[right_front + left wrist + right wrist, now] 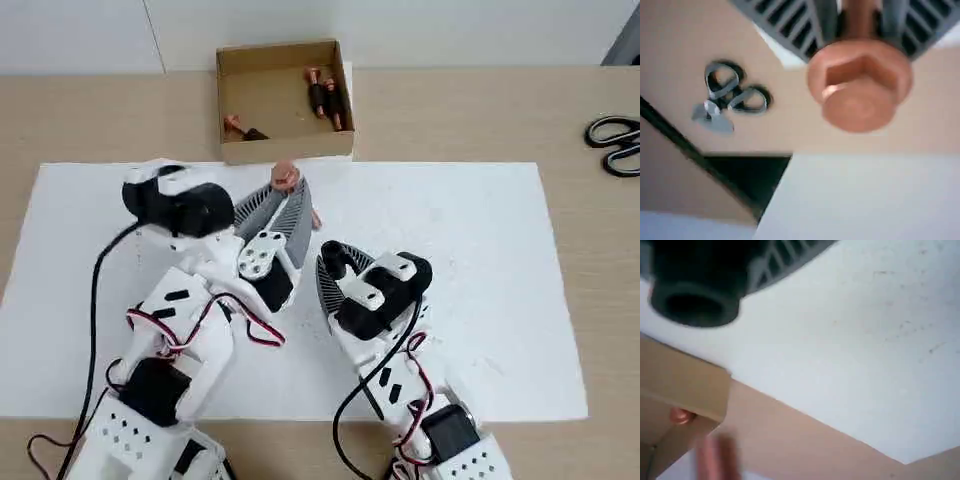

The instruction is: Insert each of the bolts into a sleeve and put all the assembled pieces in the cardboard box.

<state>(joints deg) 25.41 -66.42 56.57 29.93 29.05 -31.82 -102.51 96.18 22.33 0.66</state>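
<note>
Upper centre in the high view, your left gripper (287,188) clamps the copper-coloured hex-head bolt (860,85). The right gripper (328,268) grips the black cylindrical sleeve (692,300). Align shank with bore before pushing.

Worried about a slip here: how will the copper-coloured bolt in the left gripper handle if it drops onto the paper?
The bolt looks rigid, so the left gripper probably won't deform it. Its round shank would likely let it roll in an arc, though the flanged hex head may stop it soon. Its smooth, glossy surface might slip in the grip.
</note>
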